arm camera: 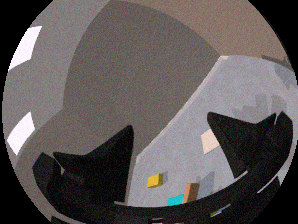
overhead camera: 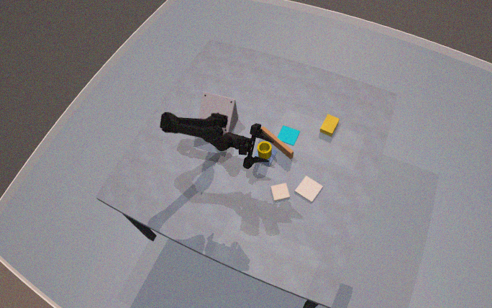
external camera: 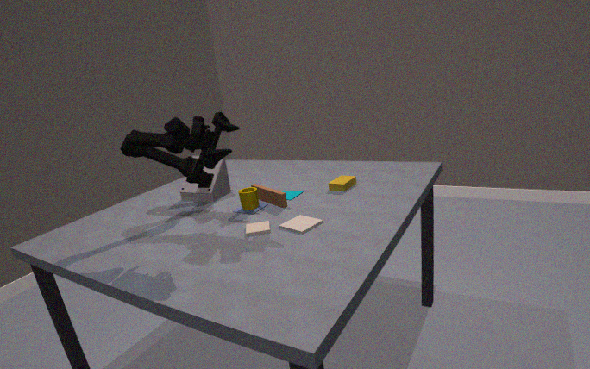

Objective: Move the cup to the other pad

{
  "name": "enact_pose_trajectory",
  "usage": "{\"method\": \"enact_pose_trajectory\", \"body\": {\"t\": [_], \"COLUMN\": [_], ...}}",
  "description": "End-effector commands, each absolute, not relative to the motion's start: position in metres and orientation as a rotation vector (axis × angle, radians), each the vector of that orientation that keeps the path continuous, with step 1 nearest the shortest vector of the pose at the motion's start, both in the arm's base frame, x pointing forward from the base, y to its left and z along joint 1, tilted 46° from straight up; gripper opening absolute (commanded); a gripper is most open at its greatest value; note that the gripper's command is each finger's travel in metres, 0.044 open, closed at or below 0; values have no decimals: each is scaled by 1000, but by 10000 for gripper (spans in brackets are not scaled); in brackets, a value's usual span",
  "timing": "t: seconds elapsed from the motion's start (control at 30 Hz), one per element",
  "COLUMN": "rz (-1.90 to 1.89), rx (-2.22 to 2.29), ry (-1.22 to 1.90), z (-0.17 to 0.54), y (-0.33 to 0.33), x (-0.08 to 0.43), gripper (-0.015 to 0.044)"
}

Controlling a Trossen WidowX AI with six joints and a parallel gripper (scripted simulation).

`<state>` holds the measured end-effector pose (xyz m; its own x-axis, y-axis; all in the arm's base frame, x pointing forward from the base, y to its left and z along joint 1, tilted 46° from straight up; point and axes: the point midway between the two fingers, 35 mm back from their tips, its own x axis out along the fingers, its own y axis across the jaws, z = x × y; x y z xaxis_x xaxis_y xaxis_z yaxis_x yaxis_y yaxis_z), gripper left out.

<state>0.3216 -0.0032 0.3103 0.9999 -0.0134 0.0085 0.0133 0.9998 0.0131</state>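
The jaws stand wide apart and there is nothing between them. In the exterior view the gripper (external camera: pixel 221 140) hangs high in the air, above the arm's grey base (external camera: pixel 208 184), and does not touch any object (in the top view its two fingers only seem to frame the cup, because the camera looks down past them). The yellow cup (overhead camera: pixel 264 149) stands upright on a blue-grey pad (overhead camera: pixel 269 159), and only the edges of this pad show around it. I cannot tell from these pictures whether marbles are inside the cup. Just behind the cup lies a long wooden block (overhead camera: pixel 277 142), between the cup and a flat turquoise pad (overhead camera: pixel 288 134). Well apart, farther along the table (external camera: pixel 356 243), sits a yellow block (overhead camera: pixel 329 124). Nearer to the front edge lie two pale flat tiles, a smaller one (overhead camera: pixel 280 191) and a larger one (overhead camera: pixel 308 188), just beside each other but not touching.
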Motion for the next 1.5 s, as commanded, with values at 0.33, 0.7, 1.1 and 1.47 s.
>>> {"method": "enact_pose_trajectory", "body": {"t": [0.33,0.7,1.1,1.47], "rz": [-511,-1410,-1516,-1516], "rx": [691,688,668,668], "ry": [659,658,548,548], "z": [152,90,93,91], "y": [2,-15,-17,-18], "x": [323,245,239,239], "gripper": [166,166,166,166]}}
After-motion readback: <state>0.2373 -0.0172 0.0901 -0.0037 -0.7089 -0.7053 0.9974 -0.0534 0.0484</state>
